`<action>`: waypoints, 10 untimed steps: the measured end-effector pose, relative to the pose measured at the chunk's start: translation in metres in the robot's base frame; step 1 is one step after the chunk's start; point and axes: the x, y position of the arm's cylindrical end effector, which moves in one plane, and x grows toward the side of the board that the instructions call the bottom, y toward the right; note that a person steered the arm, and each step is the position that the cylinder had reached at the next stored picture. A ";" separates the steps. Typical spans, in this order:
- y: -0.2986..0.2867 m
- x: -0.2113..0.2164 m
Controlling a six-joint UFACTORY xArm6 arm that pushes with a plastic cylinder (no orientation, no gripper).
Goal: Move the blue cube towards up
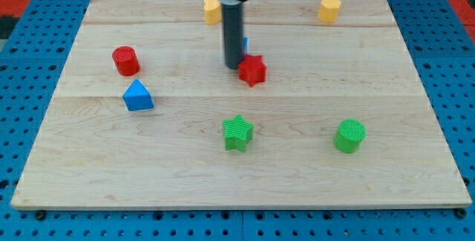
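The blue cube [244, 45] is almost wholly hidden behind my rod; only a thin blue sliver shows at the rod's right edge, above the red star. My tip [234, 65] rests on the board just below and left of that sliver, touching or nearly touching the left side of a red star-shaped block [253, 70]. The rod rises straight up to the view's top centre.
A wooden board [415, 174] on a blue pegboard. A red cylinder [125, 61] and blue triangular block [138, 96] at the left. A green star [237, 133] and green cylinder [349, 136] towards the bottom. Two yellow blocks at the top, one [212, 10] beside the rod, one [329, 9] at right.
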 end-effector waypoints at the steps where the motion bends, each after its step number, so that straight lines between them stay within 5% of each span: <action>1: -0.005 -0.019; 4: -0.084 -0.027; 8: 0.021 -0.052; 10: 0.021 -0.052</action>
